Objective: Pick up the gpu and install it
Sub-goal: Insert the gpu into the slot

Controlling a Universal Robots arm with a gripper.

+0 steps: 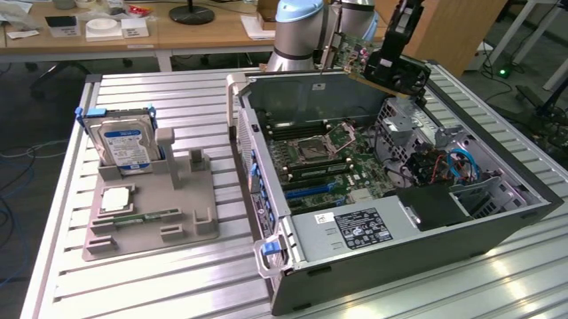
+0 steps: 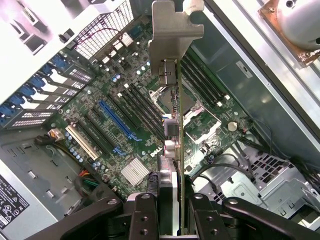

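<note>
One card, the gpu point(image 2: 172, 125), is pinched edge-on in the half-closed gripper point(image 2: 172, 220) over the motherboard point(image 2: 125, 75), and looks best kept upright, squared to the blue slot point(image 2: 117, 122).

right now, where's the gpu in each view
exterior view: gpu held above the far end of the case, upper middle.
wrist view: gpu edge-on between the fingers, over the motherboard.
shared landmark: the blue slot on the motherboard.
</note>
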